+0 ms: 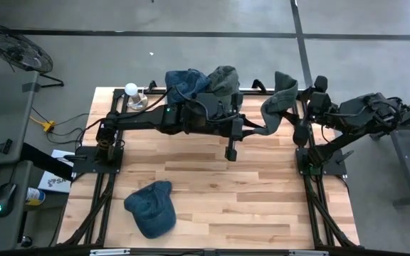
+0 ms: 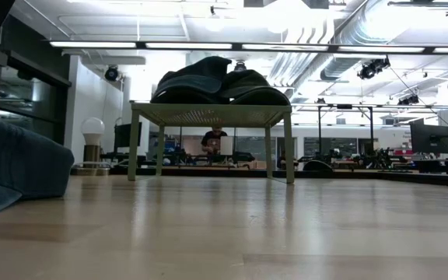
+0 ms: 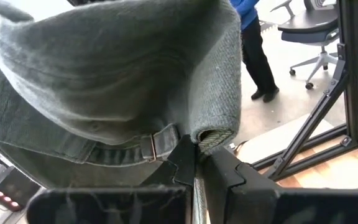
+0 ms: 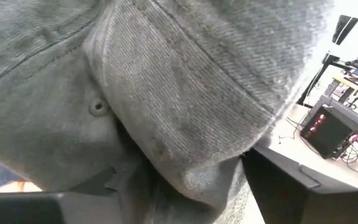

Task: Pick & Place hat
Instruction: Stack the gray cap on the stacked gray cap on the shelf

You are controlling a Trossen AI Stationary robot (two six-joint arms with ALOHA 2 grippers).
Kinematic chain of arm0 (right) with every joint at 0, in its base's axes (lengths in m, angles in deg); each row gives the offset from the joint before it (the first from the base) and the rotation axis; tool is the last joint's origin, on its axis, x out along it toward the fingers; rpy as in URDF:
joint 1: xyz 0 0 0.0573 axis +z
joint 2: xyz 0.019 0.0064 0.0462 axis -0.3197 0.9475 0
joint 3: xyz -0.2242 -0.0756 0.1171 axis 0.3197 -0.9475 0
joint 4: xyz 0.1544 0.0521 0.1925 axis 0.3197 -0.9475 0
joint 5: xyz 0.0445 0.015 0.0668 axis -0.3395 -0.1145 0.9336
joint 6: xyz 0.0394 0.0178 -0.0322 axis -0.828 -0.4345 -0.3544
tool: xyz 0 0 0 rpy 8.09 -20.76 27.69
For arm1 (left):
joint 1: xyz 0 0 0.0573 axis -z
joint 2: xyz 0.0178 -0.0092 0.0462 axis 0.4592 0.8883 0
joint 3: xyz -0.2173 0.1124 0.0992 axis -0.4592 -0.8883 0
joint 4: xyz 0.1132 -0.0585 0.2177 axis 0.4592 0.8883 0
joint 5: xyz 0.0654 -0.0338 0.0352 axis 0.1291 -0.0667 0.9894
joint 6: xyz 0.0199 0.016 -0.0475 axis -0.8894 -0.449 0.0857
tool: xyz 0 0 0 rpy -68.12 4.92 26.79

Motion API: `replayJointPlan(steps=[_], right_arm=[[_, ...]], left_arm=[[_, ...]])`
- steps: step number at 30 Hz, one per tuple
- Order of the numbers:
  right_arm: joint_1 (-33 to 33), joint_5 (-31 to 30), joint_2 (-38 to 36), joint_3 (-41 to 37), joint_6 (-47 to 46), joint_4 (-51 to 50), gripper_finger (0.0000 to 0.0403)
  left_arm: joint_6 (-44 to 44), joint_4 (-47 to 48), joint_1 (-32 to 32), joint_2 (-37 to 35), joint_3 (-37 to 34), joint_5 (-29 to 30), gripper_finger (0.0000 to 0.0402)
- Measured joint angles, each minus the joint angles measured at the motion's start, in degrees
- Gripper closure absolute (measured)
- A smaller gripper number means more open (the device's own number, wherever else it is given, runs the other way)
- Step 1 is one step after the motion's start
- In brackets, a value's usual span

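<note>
Left tool on one grey hat; three other hats.

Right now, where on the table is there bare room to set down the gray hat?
The wood is bare between the blue cap at the near left and the right arm's base, across the middle and near right of the table. The far edge is crowded: a rack piled with hats. The left end effector grips the gray hat there, and the right one is closing on it.
</note>
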Motion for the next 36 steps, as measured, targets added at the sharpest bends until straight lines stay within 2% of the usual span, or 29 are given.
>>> replayJointPlan(steps=[6,14,19,22,29,31,32,36], right_arm=[[0.0,0.1,0.0,0.0,0.0,0.0,0.0241],[0.0,3.7,0.0,0.0,1.9,0.0,0.0384],[0.0,3.7,-0.1,0.0,0.2,0.0,0.0389],[0.0,2.1,-0.1,0.0,-1.4,-0.1,0.0395],[0.0,-0.3,-0.2,0.0,-5.6,0.0,0.0397],[-0.2,-1.6,-0.5,0.0,-7.4,0.2,0.0397],[-0.7,-1.6,-0.5,0.0,-8.5,0.5,0.0397],[-3.8,-0.8,-0.8,0.0,-11.4,1.6,0.0397]], left_arm=[[1.5,0.0,0.0,0.0,0.0,0.0,0.0396],[6.4,0.0,0.1,0.0,0.0,1.2,0.0396],[9.9,0.0,0.1,0.0,0.0,3.6,0.0396],[12.9,0.0,0.2,0.0,0.0,7.1,0.0393],[17.4,0.5,0.1,0.0,0.0,11.8,0.0348],[17.9,1.6,0.5,0.0,0.0,18.1,0.0337],[17.4,2.7,0.9,0.0,0.0,23.5,0.0331],[9.6,2.9,3.0,-0.7,-0.2,50.4,0.0300]])
